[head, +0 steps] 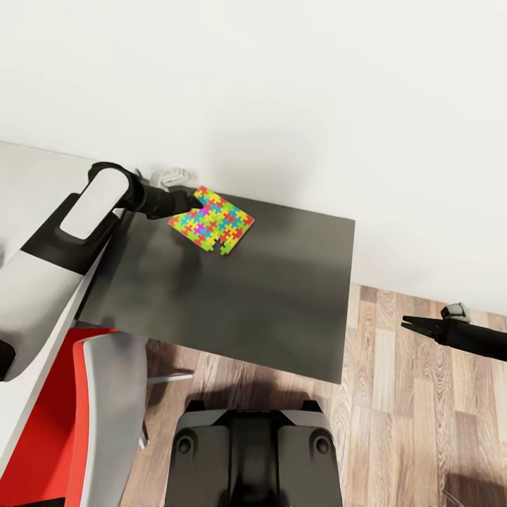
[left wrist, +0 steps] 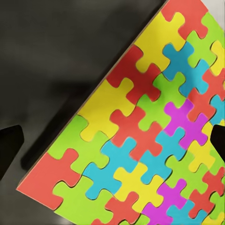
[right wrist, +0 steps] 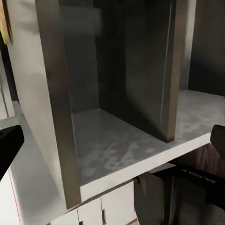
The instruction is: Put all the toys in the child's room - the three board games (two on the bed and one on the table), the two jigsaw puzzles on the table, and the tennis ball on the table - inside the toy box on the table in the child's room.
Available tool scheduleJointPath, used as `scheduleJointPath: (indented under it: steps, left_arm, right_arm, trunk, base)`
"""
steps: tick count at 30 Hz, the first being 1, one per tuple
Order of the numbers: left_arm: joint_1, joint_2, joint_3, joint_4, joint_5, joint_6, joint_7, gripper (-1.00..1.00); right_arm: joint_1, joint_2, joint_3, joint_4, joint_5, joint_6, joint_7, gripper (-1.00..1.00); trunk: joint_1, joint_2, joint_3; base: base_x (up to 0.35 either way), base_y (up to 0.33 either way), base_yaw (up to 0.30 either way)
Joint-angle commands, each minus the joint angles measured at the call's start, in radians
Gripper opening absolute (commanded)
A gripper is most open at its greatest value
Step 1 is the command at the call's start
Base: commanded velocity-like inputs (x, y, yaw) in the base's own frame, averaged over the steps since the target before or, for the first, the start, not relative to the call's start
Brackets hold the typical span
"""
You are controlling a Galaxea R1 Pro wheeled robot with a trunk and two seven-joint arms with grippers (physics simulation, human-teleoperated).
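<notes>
Left gripper (head: pixel 195 203): fingers spread, one dark tip at each side of the left wrist view, straddling a corner edge of the jigsaw puzzle (left wrist: pixel 154 140); nothing pinched yet, and contact with the mat cannot be told. Placement reads as the approach to a grasp: the fingers come in low over the near-wall corner, presumably because a thin flat mat offers only its rim to hold. Jigsaw puzzle: multicoloured, notched edges, lying flat and turned diamond-wise on the dark-grey lower worktop (head: pixel 282 296), near the wall; the rest of this dark surface around it is bare. Left arm (head: pixel 84 218): white and black, reaching across from the paler worktop section at the head view's left. Right gripper (head: pixel 415 324): fingers apart in the head view, and its wrist view shows a dark tip at either edge; it carries nothing and hangs over the wood-plank floor (head: pixel 408 394), well apart from the puzzle, likely parked out of the way. Its camera faces grey open shelving (right wrist: pixel 117 140). Red-and-grey chair (head: pixel 91 415): beside the worktop, near the robot base.
</notes>
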Motion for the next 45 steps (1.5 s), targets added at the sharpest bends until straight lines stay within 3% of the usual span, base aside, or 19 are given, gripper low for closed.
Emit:
scheduleJointPath:
  steps: [1,21,45]
  left_arm:
    - [-0.002,0.002,-0.003,-0.001,0.01,-0.001,0.011,1.0]
    - [0.006,0.005,-0.005,-0.003,0.009,-0.002,0.012,1.0]
    - [0.008,-0.007,0.0,-0.007,0.015,-0.002,0.009,1.0]
  right_arm:
    - [-0.002,-0.001,0.007,0.001,-0.011,0.008,0.001,1.0]
    - [-0.002,-0.001,0.006,0.0,-0.01,0.008,0.002,1.0]
    - [-0.002,-0.001,0.006,0.0,-0.01,0.008,0.001,1.0]
  trunk:
    - [0.001,-0.002,-0.003]
    - [0.001,-0.002,-0.032]
    - [0.001,-0.002,-0.036]
  base:
    - [0.0,0.0,0.0]
    - [0.0,0.0,0.0]
    - [0.0,0.0,-0.008]
